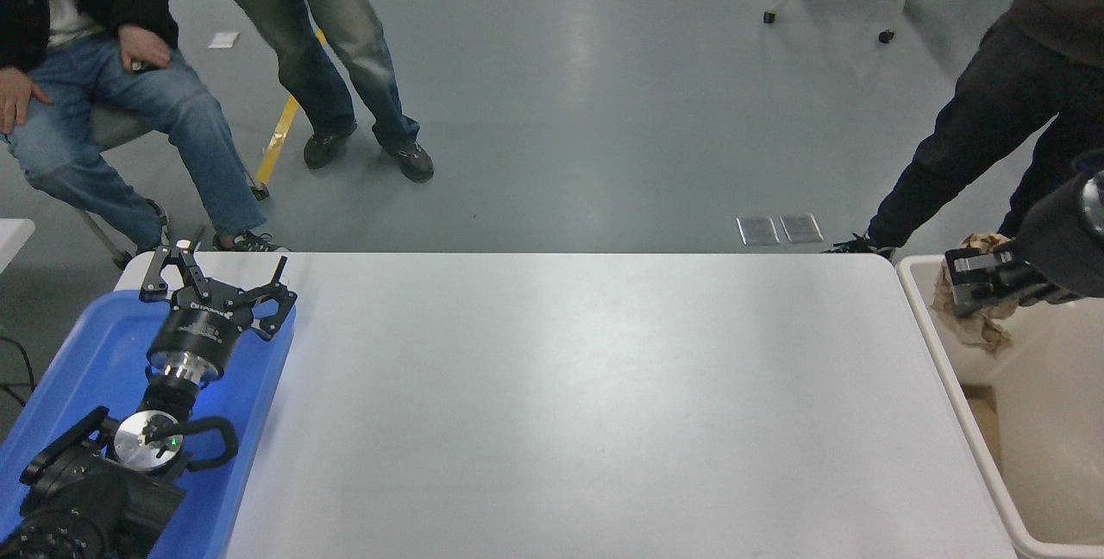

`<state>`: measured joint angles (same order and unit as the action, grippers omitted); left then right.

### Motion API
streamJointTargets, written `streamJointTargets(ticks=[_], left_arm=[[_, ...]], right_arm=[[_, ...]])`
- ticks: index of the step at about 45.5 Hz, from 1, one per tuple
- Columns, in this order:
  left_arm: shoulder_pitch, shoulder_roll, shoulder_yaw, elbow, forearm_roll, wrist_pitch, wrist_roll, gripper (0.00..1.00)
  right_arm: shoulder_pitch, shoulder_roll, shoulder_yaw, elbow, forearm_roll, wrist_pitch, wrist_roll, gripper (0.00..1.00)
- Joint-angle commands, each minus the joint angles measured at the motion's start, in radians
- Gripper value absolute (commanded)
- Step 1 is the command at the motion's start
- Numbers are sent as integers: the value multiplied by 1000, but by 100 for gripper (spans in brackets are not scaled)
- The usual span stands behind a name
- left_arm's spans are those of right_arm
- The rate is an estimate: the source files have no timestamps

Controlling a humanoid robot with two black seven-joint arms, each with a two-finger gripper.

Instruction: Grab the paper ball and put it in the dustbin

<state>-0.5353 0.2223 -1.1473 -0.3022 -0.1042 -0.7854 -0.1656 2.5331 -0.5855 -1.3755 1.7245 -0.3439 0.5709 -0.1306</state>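
Right claw [964, 280] closed on one paper ball [973, 317], held over the far left corner of the dustbin [942, 362], above its opening. Comes in from the right edge, arm mostly cut off by the frame. Only one ball seen, tan and wrinkled; middle part hidden behind the black fingers, lower part hanging below them toward the bin wall. Long axis roughly up and down, but hard to say more because of the crumpled shape. One dustbin, beige, at the right end of the white table [569, 395], cut off at the right and bottom edges. One blue tray [90, 361] at the near left, with the left claw [220, 279] parked over it, fingers spread open. Three persons at the far side, all cut off at the top: one seated at far left, one standing beside, one at far right.
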Motion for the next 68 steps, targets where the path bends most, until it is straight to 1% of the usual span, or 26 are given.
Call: streamJointTargets(ticks=[1, 6, 13, 18, 24, 28, 32, 37, 43, 50, 53, 58, 63, 68], left_arm=[[0, 0, 0, 0, 0, 0, 0, 99], [0, 0, 0, 0, 0, 0, 0, 99], [1, 0, 0, 0, 0, 0, -2, 99], [1, 0, -2, 0, 0, 0, -2, 99], [1, 0, -2, 2, -2, 0, -2, 99], [1, 0, -2, 0, -2, 0, -2, 99], [0, 0, -2, 0, -2, 0, -2, 99], [0, 0, -2, 0, -2, 0, -2, 99], [0, 0, -2, 0, 0, 0, -2, 99], [0, -1, -2, 0, -2, 0, -2, 99], [0, -1, -2, 2, 0, 0, -2, 99], [0, -1, -2, 0, -2, 0, -3, 99], [0, -1, -2, 2, -2, 0, -2, 99], [0, -1, -2, 2, -2, 0, -2, 99]], right_arm=[[125, 41, -43, 21, 48, 69, 2, 0], [122, 30, -54, 17, 48, 69, 2, 0], [61, -45, -69, -28, 25, 43, 2, 0], [-39, -100, -68, -126, -64, -8, 2, 0], [-235, -181, -39, -305, -197, -100, 3, 0], [-403, -249, 19, -436, -262, -178, 5, 0], [-615, -296, 123, -581, -303, -250, 8, 0], [-908, -303, 294, -765, -319, -351, 17, 0], [-1239, -281, 501, -973, -307, -430, 17, 0], [-1560, -154, 743, -1204, -302, -470, 16, 0], [-1660, -99, 815, -1295, -282, -476, 16, 0], [-1760, -2, 871, -1388, -239, -491, 16, 0], [-1795, 49, 877, -1404, -202, -506, 14, 0], [-1829, 90, 906, -1419, -190, -539, 14, 0]])
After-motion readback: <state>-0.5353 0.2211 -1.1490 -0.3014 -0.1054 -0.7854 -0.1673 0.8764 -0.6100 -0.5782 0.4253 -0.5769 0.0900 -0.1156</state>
